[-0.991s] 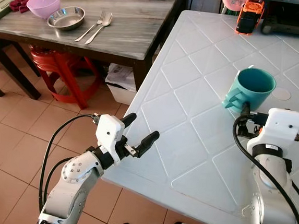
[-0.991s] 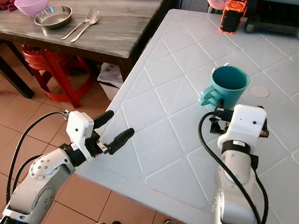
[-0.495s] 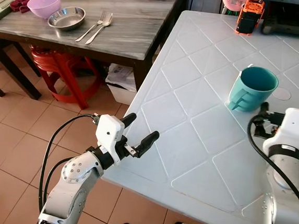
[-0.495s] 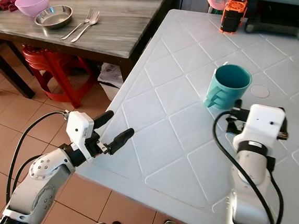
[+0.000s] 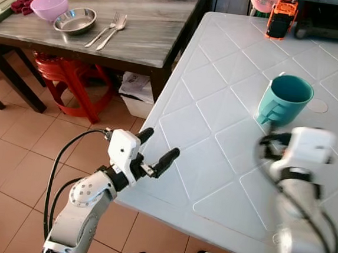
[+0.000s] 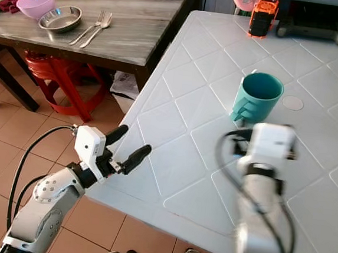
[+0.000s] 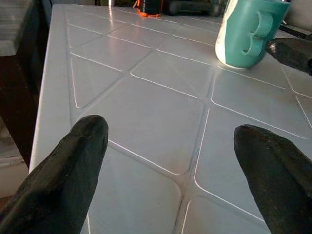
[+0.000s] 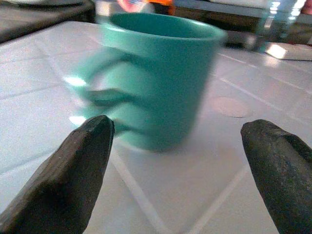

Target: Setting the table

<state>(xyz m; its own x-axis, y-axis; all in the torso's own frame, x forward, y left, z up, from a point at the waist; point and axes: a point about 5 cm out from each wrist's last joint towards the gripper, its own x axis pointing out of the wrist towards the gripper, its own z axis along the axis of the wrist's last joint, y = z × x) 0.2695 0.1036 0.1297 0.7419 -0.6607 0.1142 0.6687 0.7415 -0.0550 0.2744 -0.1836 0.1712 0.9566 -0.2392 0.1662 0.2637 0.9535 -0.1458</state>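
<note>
One teal ceramic mug (image 5: 284, 100) stands on the white plastic table (image 5: 212, 106). On the grey wooden table (image 5: 148, 24) are one purple bowl (image 5: 48, 4), one steel bowl (image 5: 75, 20), one metal fork and one metal spoon (image 5: 108, 30).

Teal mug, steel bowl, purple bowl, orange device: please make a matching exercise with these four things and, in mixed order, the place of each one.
Things:
1. teal mug
2. steel bowl
3. purple bowl
4. orange device

Places:
A. far edge of the white table
B. dark wooden table, just beside the fork and spoon
C. white table, just ahead of the right gripper
D. dark wooden table, beside a red cloth

Pairs: 1-C, 2-B, 3-D, 4-A
</note>
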